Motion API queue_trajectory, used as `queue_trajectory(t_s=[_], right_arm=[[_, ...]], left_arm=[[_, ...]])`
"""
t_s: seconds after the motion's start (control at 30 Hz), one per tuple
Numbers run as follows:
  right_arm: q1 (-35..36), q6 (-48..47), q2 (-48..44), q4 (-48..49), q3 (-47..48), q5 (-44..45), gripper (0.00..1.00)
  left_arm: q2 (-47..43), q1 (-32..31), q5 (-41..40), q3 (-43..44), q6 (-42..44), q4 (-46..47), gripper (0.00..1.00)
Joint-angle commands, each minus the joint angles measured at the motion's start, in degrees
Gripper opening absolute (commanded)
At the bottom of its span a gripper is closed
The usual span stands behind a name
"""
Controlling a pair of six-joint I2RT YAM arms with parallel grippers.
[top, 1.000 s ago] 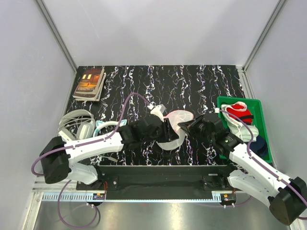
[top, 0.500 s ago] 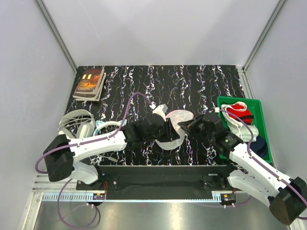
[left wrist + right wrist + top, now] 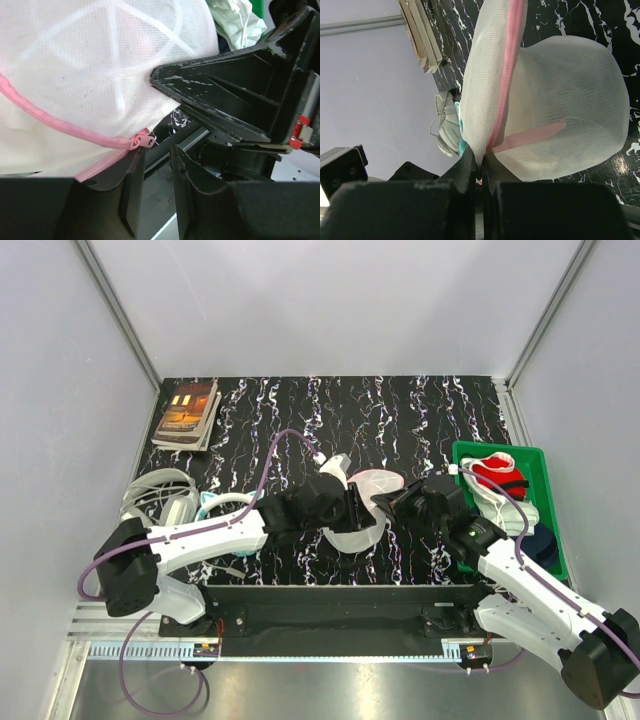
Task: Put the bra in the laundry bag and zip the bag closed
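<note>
The laundry bag (image 3: 367, 502), a white mesh case with pink zip trim, is held up off the table between my two grippers. My right gripper (image 3: 393, 504) is shut on its rim, pinching mesh and pink zip tape (image 3: 480, 161). My left gripper (image 3: 352, 510) is at the bag's near left side, jaws a little apart with nothing between them (image 3: 156, 150). The pink zip pull (image 3: 143, 141) rests right at the tip of its left finger (image 3: 134, 180). The mesh fills the upper left of the left wrist view (image 3: 90, 65). The bra is not in view.
A green bin (image 3: 541, 462) with red and white clothes stands at the right. Books (image 3: 187, 412) lie at the back left. White and teal headphones (image 3: 163, 498) lie at the left, also showing in the right wrist view (image 3: 447, 127).
My left arm has shifted slightly. The right gripper and the bag have barely moved.
</note>
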Motion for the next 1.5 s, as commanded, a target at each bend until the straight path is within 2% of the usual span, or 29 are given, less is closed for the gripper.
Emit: queue_trajectory(t_s=[0.0,0.2,0.6,1.13,1.23,1.33,1.37,1.47], right_arm=[[0.2,0.3,-0.6,0.8,2.1,0.6,0.0],[0.2,0.3,-0.4,0.7,2.2,0.5,0.0],[0.2,0.0,-0.2,0.7,2.4,0.2,0.0],[0.2,-0.7,0.3,0.8,3.0,-1.3,0.0],[0.2,-0.8,-0.2,0.8,2.9,-1.6,0.0],[0.2,-1.1,-0.6,0.5,2.9,-1.7,0.0],[0.2,-1.3,-0.8,0.3,2.8,-1.6,0.0],[0.2,-1.7,-1.4,-0.2,2.3,-1.1,0.0]], left_arm=[[0.3,0.9,-1.3,2.0,0.9,0.2,0.33],[0.2,1.5,-1.8,0.9,0.3,0.2,0.39],[0.4,1.7,-2.6,1.6,1.4,1.3,0.29],[1.6,1.8,-10.6,2.3,4.3,0.4,0.32],[1.9,1.8,-12.5,2.4,5.6,-0.2,0.28],[1.9,1.9,-13.4,2.6,6.8,-1.0,0.04],[1.6,1.9,-13.6,2.7,6.9,-2.0,0.0],[0.3,1.8,-13.2,2.3,7.5,-2.6,0.0]])
